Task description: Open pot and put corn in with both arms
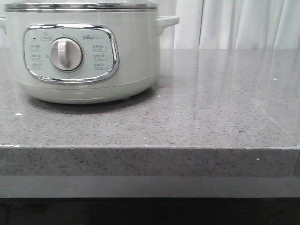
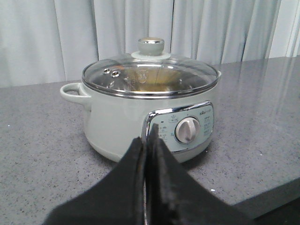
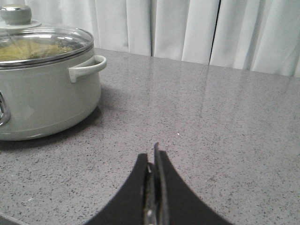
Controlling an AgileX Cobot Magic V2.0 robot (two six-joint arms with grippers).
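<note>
Both tools closed; lidded pot [image 2: 150, 112] perhaps holds something yellowish.

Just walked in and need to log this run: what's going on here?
Nothing is being handled at the moment. The pot sits on the grey counter with its glass lid on. The left gripper and right gripper are both shut and empty, short of the pot. No corn shows on the counter.
</note>
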